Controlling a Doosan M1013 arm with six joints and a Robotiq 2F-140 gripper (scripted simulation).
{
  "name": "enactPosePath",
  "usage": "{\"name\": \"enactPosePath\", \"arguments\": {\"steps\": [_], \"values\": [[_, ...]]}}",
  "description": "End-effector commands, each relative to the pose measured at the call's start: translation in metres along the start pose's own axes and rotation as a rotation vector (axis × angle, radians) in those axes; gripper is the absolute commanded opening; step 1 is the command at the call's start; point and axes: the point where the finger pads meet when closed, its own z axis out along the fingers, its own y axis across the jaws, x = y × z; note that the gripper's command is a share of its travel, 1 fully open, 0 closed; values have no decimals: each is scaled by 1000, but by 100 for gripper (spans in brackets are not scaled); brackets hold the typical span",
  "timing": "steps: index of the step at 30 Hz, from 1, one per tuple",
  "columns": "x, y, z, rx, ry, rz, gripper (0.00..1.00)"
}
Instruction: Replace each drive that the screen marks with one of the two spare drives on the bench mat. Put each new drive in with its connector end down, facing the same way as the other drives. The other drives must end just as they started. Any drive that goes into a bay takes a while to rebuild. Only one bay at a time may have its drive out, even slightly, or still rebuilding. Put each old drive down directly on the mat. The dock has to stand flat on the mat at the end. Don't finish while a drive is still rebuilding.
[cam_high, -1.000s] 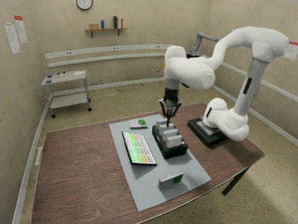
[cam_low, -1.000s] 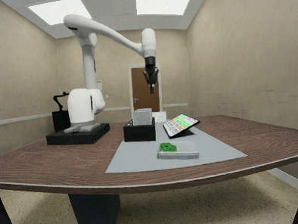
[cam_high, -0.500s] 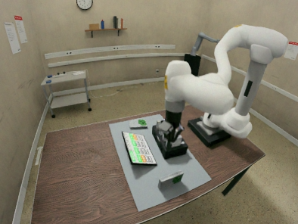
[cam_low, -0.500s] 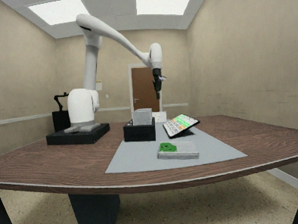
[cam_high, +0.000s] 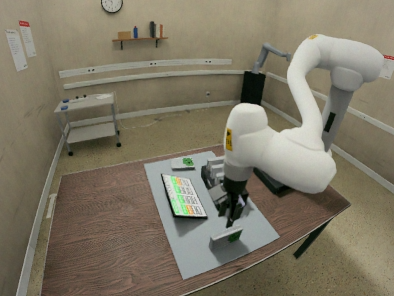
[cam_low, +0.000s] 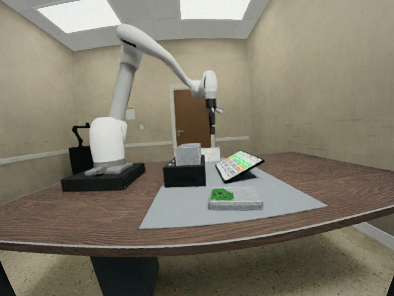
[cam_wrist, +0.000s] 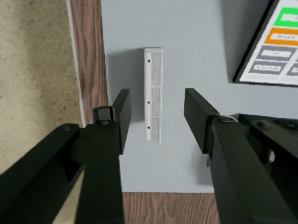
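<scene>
So the gripper is partway open with nothing in it, right above the upright spare drive on the mat, whose long axis runs between the fingers, parallel to the pads.

The claw has moved above the upright drive.
</scene>
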Motion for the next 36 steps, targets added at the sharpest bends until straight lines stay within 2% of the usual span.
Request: {"name": "enactPosePath", "arguments": {"steps": [1, 36], "values": [[1, -1, -1, -7, -2, 7, 40], [1, -1, 4, -7, -2, 14, 40]]}}
